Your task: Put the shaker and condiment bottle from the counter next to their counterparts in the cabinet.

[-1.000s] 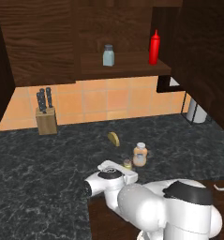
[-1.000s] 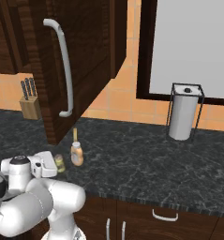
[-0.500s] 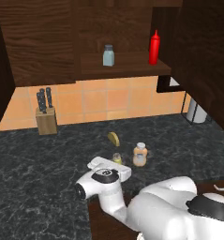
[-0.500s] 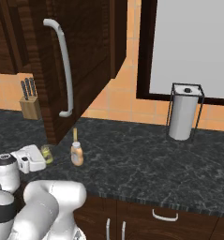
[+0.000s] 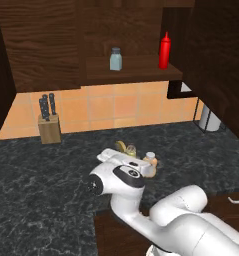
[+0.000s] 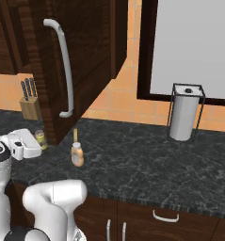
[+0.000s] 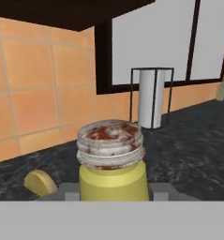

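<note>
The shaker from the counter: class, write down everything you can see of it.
The shaker is a small yellow-green cylinder with a ribbed silvery cap flecked reddish-brown on top. It looks like smooth plastic or glass below, metal above. It is held upright above the black marbled counter, beside the orange condiment bottle. The claw is closed around its body, a finger on each side.
</note>
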